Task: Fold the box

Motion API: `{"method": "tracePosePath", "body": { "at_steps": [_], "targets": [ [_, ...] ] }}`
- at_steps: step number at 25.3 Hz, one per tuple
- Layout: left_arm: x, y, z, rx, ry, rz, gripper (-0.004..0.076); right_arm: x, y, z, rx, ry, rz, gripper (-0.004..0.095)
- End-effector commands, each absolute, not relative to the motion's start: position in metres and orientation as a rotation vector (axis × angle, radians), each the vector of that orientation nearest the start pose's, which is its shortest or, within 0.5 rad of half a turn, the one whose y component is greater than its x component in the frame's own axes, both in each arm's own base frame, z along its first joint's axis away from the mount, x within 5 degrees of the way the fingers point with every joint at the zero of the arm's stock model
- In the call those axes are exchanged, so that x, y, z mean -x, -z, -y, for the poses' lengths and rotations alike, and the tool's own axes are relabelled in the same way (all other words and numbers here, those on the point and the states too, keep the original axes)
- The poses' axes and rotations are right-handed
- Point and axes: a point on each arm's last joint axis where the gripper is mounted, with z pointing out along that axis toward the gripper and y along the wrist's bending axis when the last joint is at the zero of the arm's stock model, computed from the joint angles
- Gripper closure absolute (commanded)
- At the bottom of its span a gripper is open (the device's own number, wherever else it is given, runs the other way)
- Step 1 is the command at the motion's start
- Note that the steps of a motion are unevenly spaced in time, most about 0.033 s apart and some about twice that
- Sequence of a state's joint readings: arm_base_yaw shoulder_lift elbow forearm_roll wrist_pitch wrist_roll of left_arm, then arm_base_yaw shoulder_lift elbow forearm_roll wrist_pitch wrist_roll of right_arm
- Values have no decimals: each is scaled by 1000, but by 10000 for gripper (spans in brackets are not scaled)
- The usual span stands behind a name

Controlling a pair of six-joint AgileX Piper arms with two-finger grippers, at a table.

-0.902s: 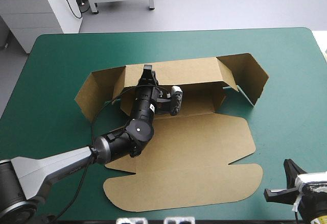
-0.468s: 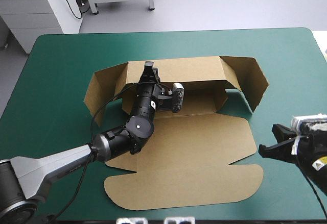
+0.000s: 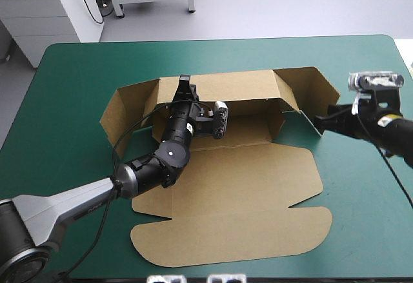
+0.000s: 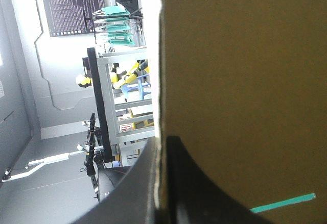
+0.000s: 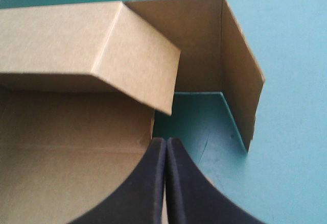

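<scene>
The far box wall (image 3: 239, 89) is pinched by left gripper (image 3: 185, 88); right flap (image 3: 321, 93) to be pushed squarely by closed, empty right gripper (image 5: 166, 147).

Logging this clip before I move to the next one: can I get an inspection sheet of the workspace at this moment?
Surface: teal-green cover, lying flat.
Job's things: box, brown, far wall raised, end flaps standing, lid flat toward the near edge.
Clutter: nothing seen.
Grippers: left gripper shut on the top edge of the far wall; right gripper shut, its tip at the box's right end, holding nothing.
Cables: black, along both arms.
Surroundings: white cabinet and metal stand beyond the table's far edge.
</scene>
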State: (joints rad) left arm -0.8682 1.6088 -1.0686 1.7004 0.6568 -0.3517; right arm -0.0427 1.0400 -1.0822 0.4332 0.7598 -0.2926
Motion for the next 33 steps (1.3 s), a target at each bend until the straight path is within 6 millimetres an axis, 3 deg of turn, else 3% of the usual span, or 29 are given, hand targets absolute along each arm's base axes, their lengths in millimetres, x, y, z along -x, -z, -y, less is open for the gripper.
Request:
{"method": "tracePosePath", "body": {
  "at_steps": [1,6,11,21,23,27,33],
  "targets": [
    [-268,-316,229,-1447,-1001,-1184,732,-247,-421,-15,86,-295,-2035,928],
    [-268,-316,229,-1447,-1001,-1184,732,-298,-437,-14,102,-324,-2044,928],
    [-268,-316,229,-1447,-1001,-1184,732,-343,-439,-15,91,-373,-2040,928],
    [-268,-316,229,-1448,-1000,-1184,732,-414,-405,-14,2,-462,-2097,928],
    [-268,-316,229,-1447,-1002,-1185,732,-423,-389,-14,-22,-489,-2149,928],
    [-268,-316,229,-1447,-1002,-1185,732,-424,-366,-18,27,-539,-2305,928],
    [-268,-316,229,-1447,-1002,-1185,732,-410,-359,-24,133,-592,-2453,928]
  ]
}}
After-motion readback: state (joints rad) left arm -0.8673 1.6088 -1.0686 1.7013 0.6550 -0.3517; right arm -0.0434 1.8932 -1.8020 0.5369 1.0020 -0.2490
